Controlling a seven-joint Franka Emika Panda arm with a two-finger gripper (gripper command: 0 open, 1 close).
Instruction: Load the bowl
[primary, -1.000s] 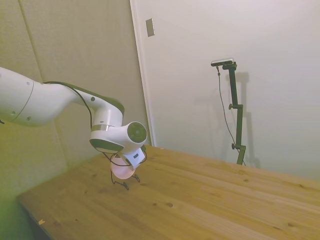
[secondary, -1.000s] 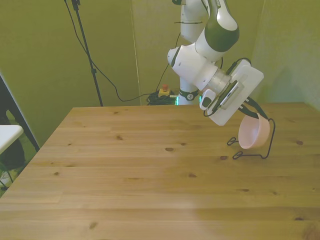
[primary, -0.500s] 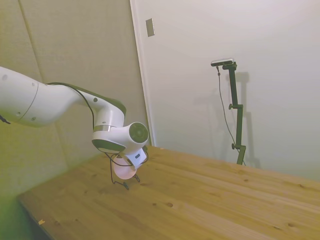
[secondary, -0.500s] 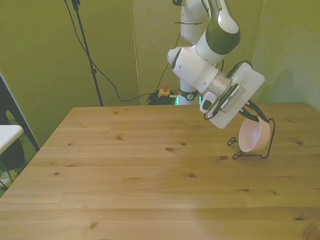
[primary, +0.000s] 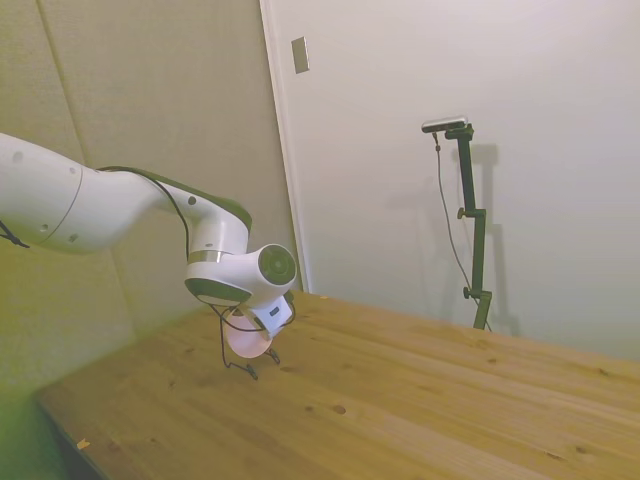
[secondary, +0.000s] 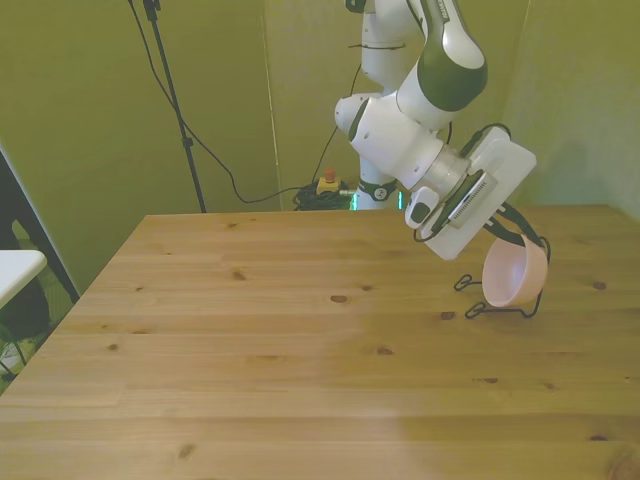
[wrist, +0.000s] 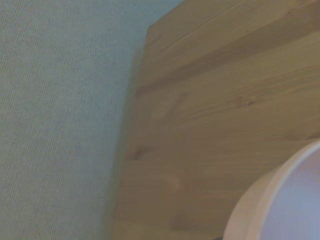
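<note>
Off at about eight o'clock in the side view, the white arm (primary: 110, 205) reaches in over the near corner of the counter (primary: 400, 400), its wrist bent down over the bowl (primary: 244, 343). Most of the pale pink bowl shows under the wrist housing, with a thin black wire stand (primary: 238, 364) beside it.

Across the counter, the front view shows far more — the bowl (secondary: 513, 276) sits on edge at roughly three o'clock, cradled in the wire stand (secondary: 487, 308), its hollow turned toward the front view's left. Compared with a second ago, the wrist and bowl have both shifted a little toward the front view's right, so the bowl looks to be settling deeper into the stand; I judge the loading nearly done. The tool (secondary: 512, 231) is right at the bowl's upper rim, its fingers closed on it below the camera plate.

Close up, the wrist view adds only the bowl's pale rim (wrist: 260, 205) — blurred — against bare planks and the wall.
</note>
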